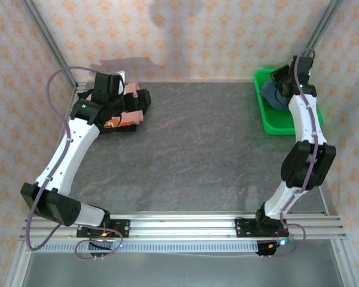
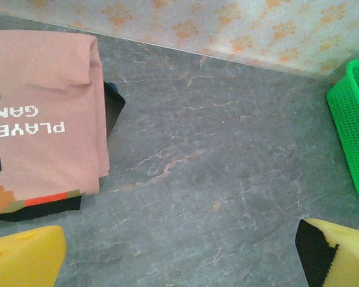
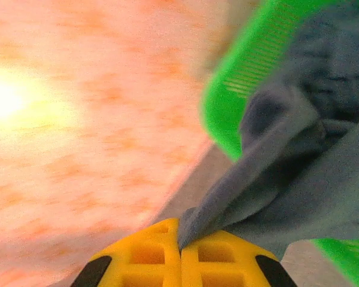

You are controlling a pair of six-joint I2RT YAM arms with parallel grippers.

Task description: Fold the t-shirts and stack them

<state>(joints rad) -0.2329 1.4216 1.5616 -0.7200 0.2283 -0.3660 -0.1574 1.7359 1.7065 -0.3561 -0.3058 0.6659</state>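
A folded salmon-pink t-shirt with white text and a pixel print lies on a black t-shirt at the table's back left. My left gripper hangs open beside this stack. Its yellow fingers stand far apart with bare table between them. The slate-blue t-shirt lies bunched in the green basket at the back right. My right gripper is shut on a fold of this shirt and pulls it taut over the basket rim.
The grey stone-look tabletop spreads between the stack and the basket. Patterned walls close in the back and sides. Both arm bases stand on the metal rail along the near edge.
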